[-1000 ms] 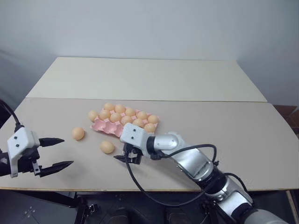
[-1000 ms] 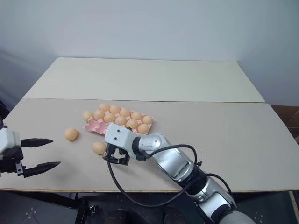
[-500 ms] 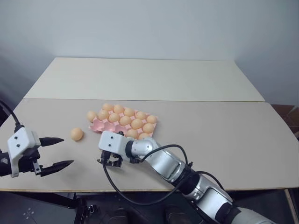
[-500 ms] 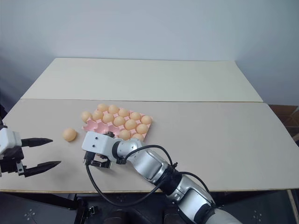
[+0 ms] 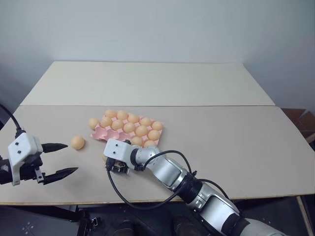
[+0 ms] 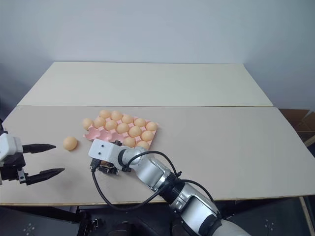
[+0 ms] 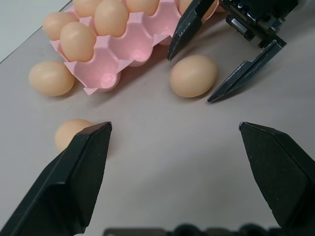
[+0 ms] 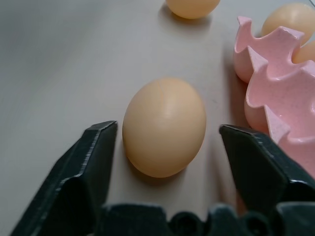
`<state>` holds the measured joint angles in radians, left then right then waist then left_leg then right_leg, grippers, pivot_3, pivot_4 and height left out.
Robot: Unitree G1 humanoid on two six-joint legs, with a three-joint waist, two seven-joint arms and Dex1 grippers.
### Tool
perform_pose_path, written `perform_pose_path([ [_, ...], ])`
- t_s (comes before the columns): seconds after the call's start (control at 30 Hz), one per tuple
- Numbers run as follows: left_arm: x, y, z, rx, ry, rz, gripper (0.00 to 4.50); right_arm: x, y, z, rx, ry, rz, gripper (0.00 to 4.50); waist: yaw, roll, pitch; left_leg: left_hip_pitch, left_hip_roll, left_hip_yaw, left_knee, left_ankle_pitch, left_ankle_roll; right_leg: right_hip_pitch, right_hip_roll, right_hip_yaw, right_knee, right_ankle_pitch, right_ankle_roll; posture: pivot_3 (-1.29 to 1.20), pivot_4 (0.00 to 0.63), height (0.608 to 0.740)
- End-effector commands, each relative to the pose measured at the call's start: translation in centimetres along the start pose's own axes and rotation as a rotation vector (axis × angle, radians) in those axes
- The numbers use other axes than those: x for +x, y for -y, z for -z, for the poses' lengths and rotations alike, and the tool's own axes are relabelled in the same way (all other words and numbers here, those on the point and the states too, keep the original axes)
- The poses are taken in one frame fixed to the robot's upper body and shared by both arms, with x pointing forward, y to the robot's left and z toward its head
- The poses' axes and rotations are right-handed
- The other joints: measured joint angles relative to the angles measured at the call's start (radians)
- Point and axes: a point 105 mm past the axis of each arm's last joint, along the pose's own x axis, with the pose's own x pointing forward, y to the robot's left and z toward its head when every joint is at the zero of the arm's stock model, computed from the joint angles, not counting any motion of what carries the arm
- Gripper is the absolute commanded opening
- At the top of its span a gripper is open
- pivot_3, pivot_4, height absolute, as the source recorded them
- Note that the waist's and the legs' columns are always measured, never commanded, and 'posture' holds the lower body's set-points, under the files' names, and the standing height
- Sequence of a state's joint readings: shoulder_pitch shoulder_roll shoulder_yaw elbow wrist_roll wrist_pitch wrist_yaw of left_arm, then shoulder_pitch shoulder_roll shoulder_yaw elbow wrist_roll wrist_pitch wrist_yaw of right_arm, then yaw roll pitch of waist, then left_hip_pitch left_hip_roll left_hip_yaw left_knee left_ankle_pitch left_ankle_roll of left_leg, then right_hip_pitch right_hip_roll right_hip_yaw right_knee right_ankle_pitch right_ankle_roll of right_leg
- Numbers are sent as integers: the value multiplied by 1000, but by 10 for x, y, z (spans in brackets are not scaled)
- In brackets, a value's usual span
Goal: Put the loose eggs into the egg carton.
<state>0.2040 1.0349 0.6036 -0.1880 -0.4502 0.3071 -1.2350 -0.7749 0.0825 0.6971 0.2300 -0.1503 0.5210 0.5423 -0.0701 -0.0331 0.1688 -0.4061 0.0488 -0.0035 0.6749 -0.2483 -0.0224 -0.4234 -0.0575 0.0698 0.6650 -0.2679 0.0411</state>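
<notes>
Head views: left pincer (image 5: 60, 159) hangs spread wide over the desk (image 5: 236, 132), one loose egg (image 5: 77, 142) just beyond it. Left wrist view: another egg (image 7: 193, 75) lies between the right pincer's (image 7: 215, 71) parted fingers, untouched, beside the egg carton (image 7: 125, 46). Right wrist view: gaps show on both sides of that egg.

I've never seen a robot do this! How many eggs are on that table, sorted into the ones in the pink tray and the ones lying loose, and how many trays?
Eggs seated in the egg carton: 12
Loose eggs on the table: 3
Egg carton, pink: 1
Total: 16 things, 15 of them eggs
</notes>
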Motion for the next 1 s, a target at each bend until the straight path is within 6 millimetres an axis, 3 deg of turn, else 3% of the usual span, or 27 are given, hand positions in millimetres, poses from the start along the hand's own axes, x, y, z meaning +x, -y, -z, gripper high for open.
perform_pose_path([
  [0.03,0,-2,-5,28,-7,-1,4500,-1,-3,-21,-33,74,-4,2520,0,0,0,0,0,0,0,0,0,0,0,0,0,0,0,0,150,740],
  [0.07,0,-3,-5,28,-7,0,4500,-2,-3,-22,-33,75,-1,2178,0,0,0,0,0,0,0,0,0,0,0,0,0,0,0,0,150,740],
  [0.33,2,-4,-5,26,-4,1,4500,-8,-7,-25,-47,85,-11,2178,0,0,0,0,0,0,0,0,0,0,0,0,0,0,0,0,150,740],
  [0.43,2,-5,-4,23,-6,-3,4500,-18,-5,-36,-28,137,-9,2178,0,0,0,0,0,0,0,0,0,0,0,0,0,0,0,0,150,740],
  [0.6,0,-5,-2,21,-19,-2,4500,-37,23,-46,-41,149,74,2178,1,0,0,0,0,0,0,0,0,0,0,0,0,0,0,0,150,740],
  [0.83,2,-6,-3,26,-15,3,4500,-42,56,-39,-117,83,158,2178,-2,-1,0,0,0,0,-1,0,0,-1,0,0,0,0,0,0,150,740],
  [1.0,4,-5,-4,22,-6,8,4500,-48,63,-34,-165,72,150,2178,0,-1,0,0,0,0,-1,0,0,0,0,0,0,0,0,0,150,740],
])
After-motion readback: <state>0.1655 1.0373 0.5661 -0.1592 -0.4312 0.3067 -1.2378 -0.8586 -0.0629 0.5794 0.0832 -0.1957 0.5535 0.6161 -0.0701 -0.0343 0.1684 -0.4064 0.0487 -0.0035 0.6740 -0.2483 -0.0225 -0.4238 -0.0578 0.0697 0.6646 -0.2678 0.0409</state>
